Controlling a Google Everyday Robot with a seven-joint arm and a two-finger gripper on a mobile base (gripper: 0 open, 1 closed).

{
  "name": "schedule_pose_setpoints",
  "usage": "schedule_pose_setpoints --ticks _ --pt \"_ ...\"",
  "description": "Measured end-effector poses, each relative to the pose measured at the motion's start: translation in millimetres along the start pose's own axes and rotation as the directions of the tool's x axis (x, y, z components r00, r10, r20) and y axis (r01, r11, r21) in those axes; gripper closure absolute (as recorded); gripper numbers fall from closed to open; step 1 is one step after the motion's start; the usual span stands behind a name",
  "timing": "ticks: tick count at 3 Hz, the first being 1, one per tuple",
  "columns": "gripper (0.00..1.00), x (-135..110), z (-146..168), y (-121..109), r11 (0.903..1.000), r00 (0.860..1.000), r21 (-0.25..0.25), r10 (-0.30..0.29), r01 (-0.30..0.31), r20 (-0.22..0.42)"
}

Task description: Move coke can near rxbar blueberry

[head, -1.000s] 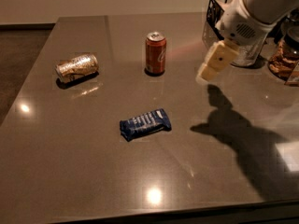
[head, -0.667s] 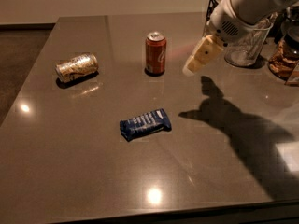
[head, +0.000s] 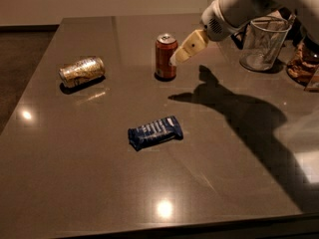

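Arm (head: 239, 5) aslant from upper right, gripper (head: 176, 59) just right of coke can (head: 163, 59), spread of jaws unclear.

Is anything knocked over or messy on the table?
Yes, the pale gold can lies tipped on its side at the left of the table. The coke can stands upright, with the gripper just beside it, and the rxbar blueberry lies flat.

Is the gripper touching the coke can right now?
Cannot tell. In the camera view the gripper overlaps the right edge of the coke can, but this single angle shows neither contact nor a gap plainly.
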State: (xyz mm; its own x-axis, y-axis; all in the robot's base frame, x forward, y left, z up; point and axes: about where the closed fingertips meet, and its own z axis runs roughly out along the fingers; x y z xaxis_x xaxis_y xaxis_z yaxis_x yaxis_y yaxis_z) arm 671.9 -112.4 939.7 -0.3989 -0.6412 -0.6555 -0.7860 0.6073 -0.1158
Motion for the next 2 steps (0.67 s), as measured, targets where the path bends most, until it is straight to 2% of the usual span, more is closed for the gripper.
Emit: schedule_pose_setpoints --ticks 1,2 --pt "0.0 -20 31 -5 0.9989 0.999 -0.027 0.039 -0.038 0.029" --pt "0.0 -34 51 -3 0.9976 0.998 -0.049 0.051 -0.049 0.042"
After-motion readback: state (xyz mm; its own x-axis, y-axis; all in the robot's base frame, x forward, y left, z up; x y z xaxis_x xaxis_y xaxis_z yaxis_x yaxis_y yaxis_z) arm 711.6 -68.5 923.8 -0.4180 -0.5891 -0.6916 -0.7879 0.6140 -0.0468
